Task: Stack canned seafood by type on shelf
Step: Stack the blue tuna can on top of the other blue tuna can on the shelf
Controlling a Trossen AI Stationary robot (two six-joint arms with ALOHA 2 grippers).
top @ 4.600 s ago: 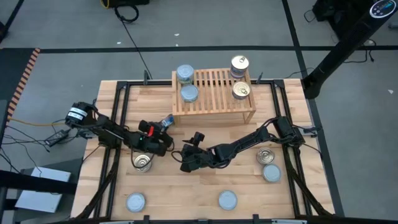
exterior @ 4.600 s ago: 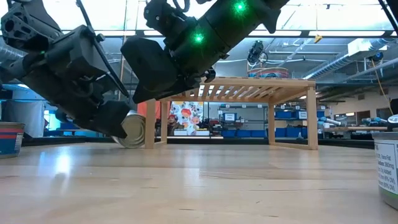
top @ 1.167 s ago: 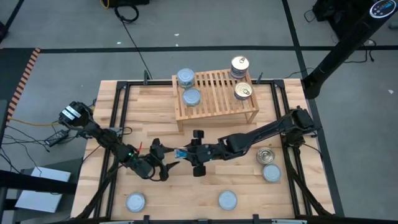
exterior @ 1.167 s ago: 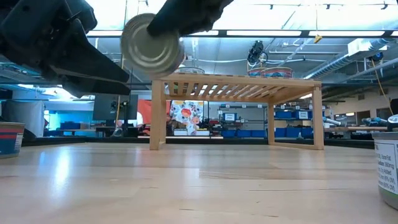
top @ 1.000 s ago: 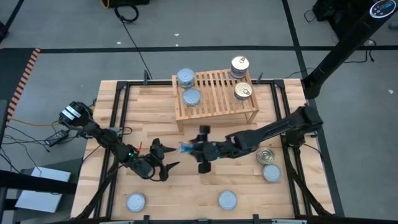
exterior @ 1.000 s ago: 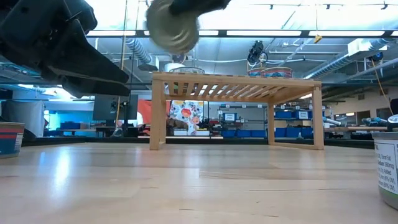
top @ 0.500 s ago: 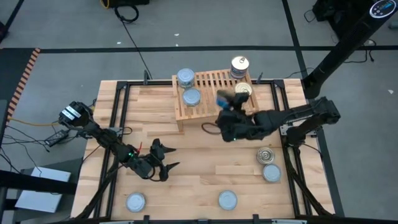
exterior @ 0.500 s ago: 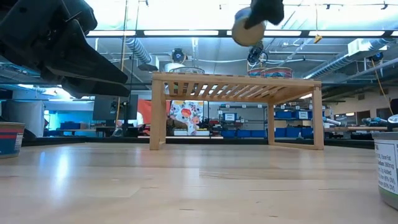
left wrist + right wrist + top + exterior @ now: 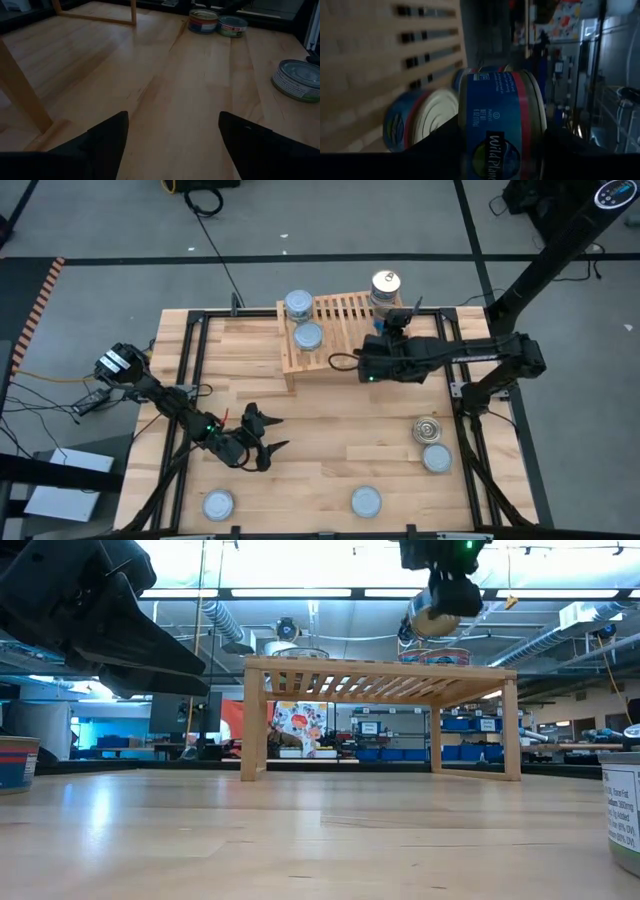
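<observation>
The right gripper (image 9: 397,323) is holding a tin (image 9: 502,117) clamped between its fingers, jaws part-way closed on its sides, over the right end of the shelf (image 9: 340,340) — the placing step, just above the golden-lidded tin (image 9: 422,120) already lying there. Next it seems to call for turning the tin flat and lowering it squarely onto that one, beside the gold stack (image 9: 386,284), before letting go. A second ago this arm was carrying the tin over mid-table — now it is at the shelf, while the left gripper (image 9: 262,437) is waiting wide open and empty over the near-left table (image 9: 330,450).
</observation>
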